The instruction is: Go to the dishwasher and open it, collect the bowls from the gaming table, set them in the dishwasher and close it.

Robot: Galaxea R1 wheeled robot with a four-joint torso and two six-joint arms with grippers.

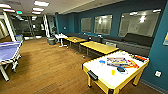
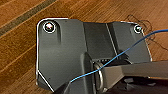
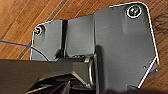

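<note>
1. The bowls: one small blue bowl (image 1: pixel 102 61) sits toward the far side of the white top; a second bowl with a dark inside (image 1: pixel 121 69) sits nearer the right edge.
2. Both rest on the gaming desk (image 1: pixel 100 75), low and right in the head view, with a yellow cup (image 1: pixel 113 72) and colourful boxes (image 1: pixel 120 62) close by.
3. Whether the fingers of either arm are spread or pressed together, I cannot tell.
4. Risk, as I judge it: clutter crowds the dark-inside bowl, so a careless reach could knock the cup or grab it instead.
5. Yellow wooden desks (image 1: pixel 98 47) and a ping-pong table (image 1: pixel 8 51) stand around the wooden floor (image 1: pixel 45 72).
</note>
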